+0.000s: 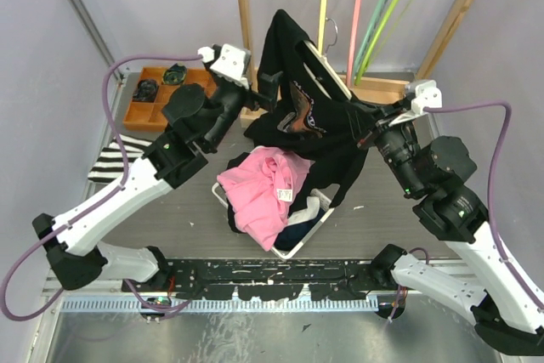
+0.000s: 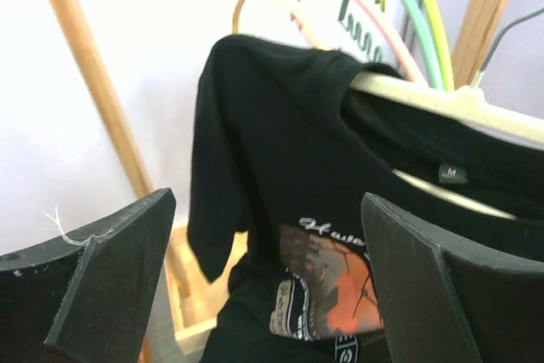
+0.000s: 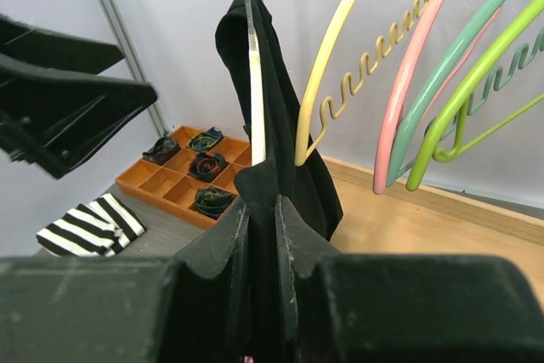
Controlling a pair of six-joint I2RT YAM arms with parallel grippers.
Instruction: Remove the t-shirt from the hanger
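Observation:
A black t-shirt [image 1: 285,74] with an orange print hangs over a cream hanger [image 1: 327,70] that tilts down to the right, in front of the wooden rack. My right gripper [image 1: 359,123] is shut on the t-shirt's fabric at the hanger's lower end; in the right wrist view the black cloth [image 3: 272,99] is pinched between the fingers [image 3: 234,235], with the hanger [image 3: 256,82] rising just beyond. My left gripper [image 1: 270,91] stands open at the shirt's left side. In the left wrist view the t-shirt [image 2: 280,150] and hanger [image 2: 442,99] lie beyond the wide-apart gripper [image 2: 268,286], nothing between.
A white basket [image 1: 297,248] holding pink clothing [image 1: 263,184] sits below the shirt. An orange compartment tray [image 1: 140,112] with rolled socks and a striped cloth [image 1: 110,163] lie at the left. Several coloured hangers [image 1: 374,14] hang on the wooden rack [image 1: 244,6].

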